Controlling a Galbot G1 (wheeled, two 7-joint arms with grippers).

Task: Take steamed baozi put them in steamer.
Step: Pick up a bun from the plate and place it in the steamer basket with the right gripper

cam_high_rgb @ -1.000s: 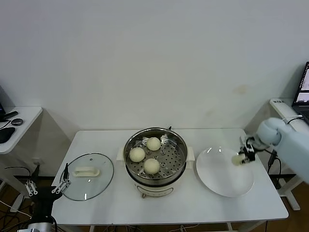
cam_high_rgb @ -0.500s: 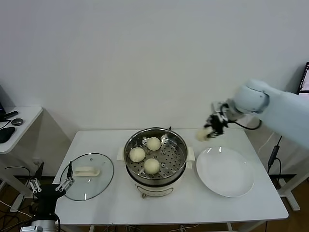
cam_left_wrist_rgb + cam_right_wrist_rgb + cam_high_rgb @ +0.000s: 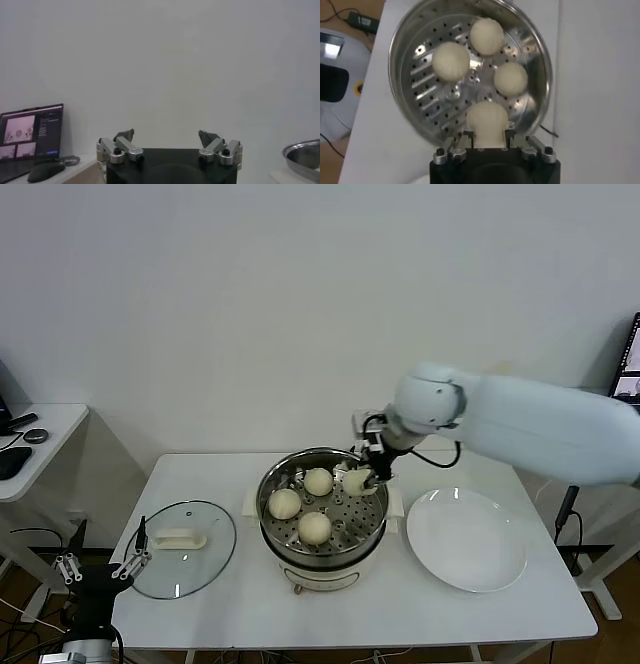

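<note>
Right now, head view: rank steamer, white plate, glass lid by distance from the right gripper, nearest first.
1. steamer: right under the right gripper, which hangs over its back right rim, shut on a baozi.
2. white plate: on the robot's right of the steamer, bare.
3. glass lid: farthest, at the table's left end, beyond the steamer.

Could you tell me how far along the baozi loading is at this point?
Three baozi already sit in the steamer. The right gripper holds the fourth over the steamer's right side, not yet released. The plate is bare, so only setting this one down remains. The left gripper waits low beside the table.
</note>
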